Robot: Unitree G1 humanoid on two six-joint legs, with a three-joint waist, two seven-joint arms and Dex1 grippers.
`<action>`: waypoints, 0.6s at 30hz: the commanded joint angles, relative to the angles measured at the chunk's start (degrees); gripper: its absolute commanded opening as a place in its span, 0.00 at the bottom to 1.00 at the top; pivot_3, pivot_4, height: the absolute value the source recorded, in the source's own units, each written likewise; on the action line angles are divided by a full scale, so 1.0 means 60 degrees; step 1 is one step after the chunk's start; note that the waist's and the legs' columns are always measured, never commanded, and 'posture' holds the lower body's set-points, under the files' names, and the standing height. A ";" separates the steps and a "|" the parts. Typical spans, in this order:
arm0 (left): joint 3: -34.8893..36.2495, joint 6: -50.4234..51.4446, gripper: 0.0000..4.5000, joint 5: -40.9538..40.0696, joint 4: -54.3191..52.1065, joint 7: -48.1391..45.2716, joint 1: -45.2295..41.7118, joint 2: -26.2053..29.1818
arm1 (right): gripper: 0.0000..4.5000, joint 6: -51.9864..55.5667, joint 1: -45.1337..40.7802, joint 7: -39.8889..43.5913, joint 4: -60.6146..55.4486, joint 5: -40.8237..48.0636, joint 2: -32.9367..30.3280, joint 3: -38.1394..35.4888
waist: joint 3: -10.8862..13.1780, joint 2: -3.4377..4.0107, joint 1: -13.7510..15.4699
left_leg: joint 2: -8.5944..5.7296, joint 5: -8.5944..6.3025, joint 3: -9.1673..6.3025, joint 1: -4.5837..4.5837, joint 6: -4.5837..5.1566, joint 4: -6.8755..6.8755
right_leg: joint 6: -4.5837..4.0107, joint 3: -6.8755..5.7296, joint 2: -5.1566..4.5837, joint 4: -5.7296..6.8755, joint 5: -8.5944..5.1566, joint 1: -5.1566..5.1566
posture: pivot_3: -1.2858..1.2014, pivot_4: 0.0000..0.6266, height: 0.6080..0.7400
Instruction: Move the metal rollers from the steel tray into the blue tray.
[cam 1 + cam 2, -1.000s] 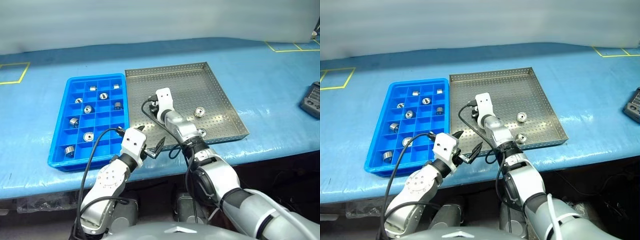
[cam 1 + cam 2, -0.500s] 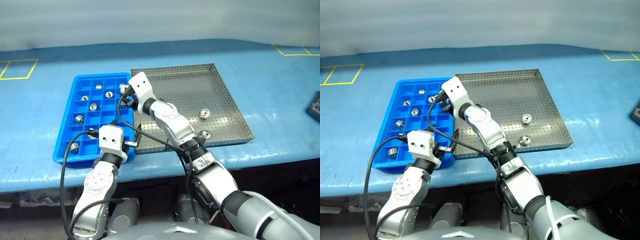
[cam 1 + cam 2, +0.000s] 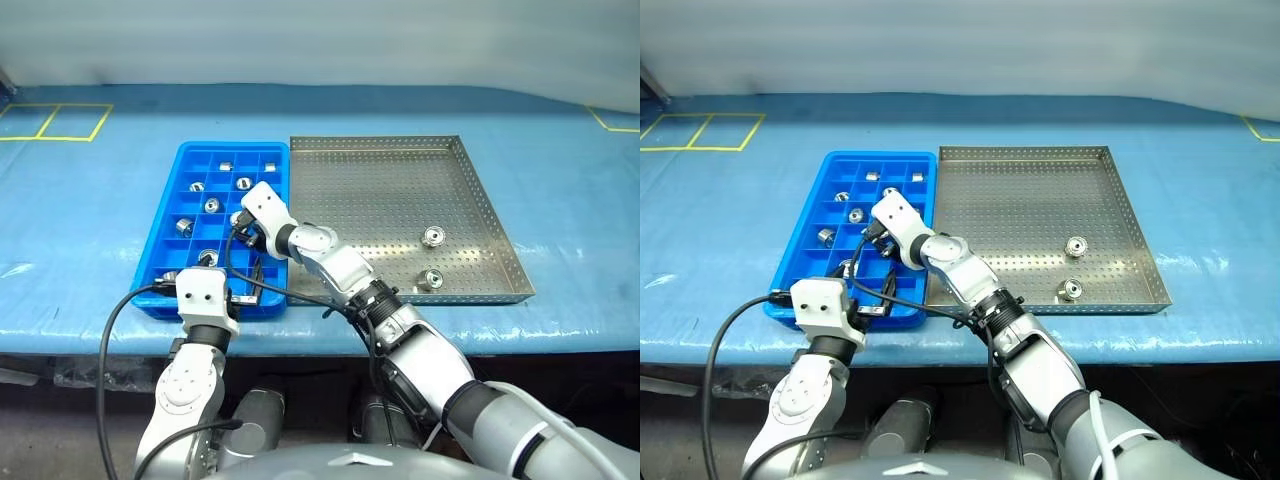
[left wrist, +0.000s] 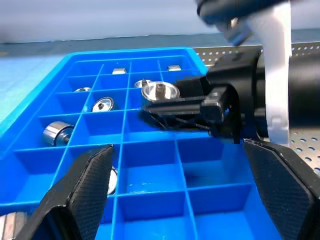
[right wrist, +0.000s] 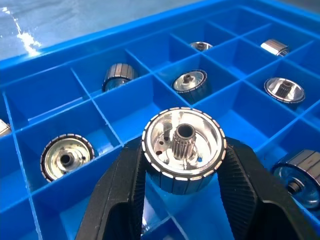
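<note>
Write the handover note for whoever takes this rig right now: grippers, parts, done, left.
Right gripper: shut on a metal roller, hovering over the blue tray.
Left gripper: open, holding nothing, at the blue tray's near edge.
Done: about eight rollers sit in the blue tray's compartments, one per cell as far as can be seen.
Left: drop the held roller into a free cell, then fetch the two rollers lying in the steel tray, near its right side.

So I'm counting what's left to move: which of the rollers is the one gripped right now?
The roller pinched in the right gripper, held above the blue tray; every other roller lies loose in a tray.
</note>
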 commanded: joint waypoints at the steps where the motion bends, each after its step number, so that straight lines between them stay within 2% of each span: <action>1: -0.0096 -0.0177 1.00 0.0100 -0.0453 0.0030 0.0000 -0.0044 | 0.45 -0.0091 -0.0581 0.0063 0.0906 0.0327 0.1677 -0.0383 | -0.0009 0.0004 0.0104 | 0.0000 0.0000 0.0000 0.0001 0.0000 -0.0001 | 0.0000 -0.0001 0.0000 0.0000 0.0000 0.0000 | 0.68 0.24 1.00; 6: -0.0076 -0.0112 1.00 0.0072 -0.0403 -0.0065 -0.0114 -0.0007 | 0.82 -0.0253 -0.0766 -0.0161 0.1275 0.0488 0.1649 -0.0724 | -0.0063 0.0028 0.0308 | 0.0000 -0.0001 0.0000 0.0015 -0.0002 0.0002 | 0.0001 -0.0001 0.0001 0.0003 -0.0001 0.0009 | 0.67 0.24 1.00; 9: -0.0074 -0.0017 1.00 -0.0075 -0.0229 -0.0248 -0.0385 0.0031 | 0.99 -0.0131 -0.0634 -0.0680 0.0761 0.0650 0.1382 -0.1081 | -0.0065 0.0029 0.0337 | 0.0000 -0.0001 -0.0007 0.0007 -0.0004 0.0006 | 0.0000 -0.0001 0.0006 0.0004 -0.0001 0.0007 | 0.65 0.24 1.00; 15: -0.0156 0.0154 1.00 -0.0378 0.0284 -0.0686 -0.1063 0.0039 | 0.99 0.0523 0.0330 -0.2561 -0.1283 0.0356 0.0224 -0.1771 | -0.0061 0.0033 0.0178 | -0.0002 0.0003 -0.0005 -0.0023 -0.0007 0.0008 | 0.0000 0.0002 0.0008 -0.0004 -0.0001 -0.0009 | 0.61 0.24 1.00; 18: -0.0243 0.0186 1.00 -0.0380 0.0518 -0.0858 -0.1297 0.0130 | 0.99 0.0966 0.0950 -0.3334 -0.2397 0.0288 -0.0029 -0.2305 | -0.0061 0.0032 -0.0022 | -0.0002 0.0000 -0.0006 -0.0024 -0.0011 -0.0011 | -0.0009 0.0003 0.0008 -0.0016 -0.0006 -0.0009 | 0.59 0.24 1.00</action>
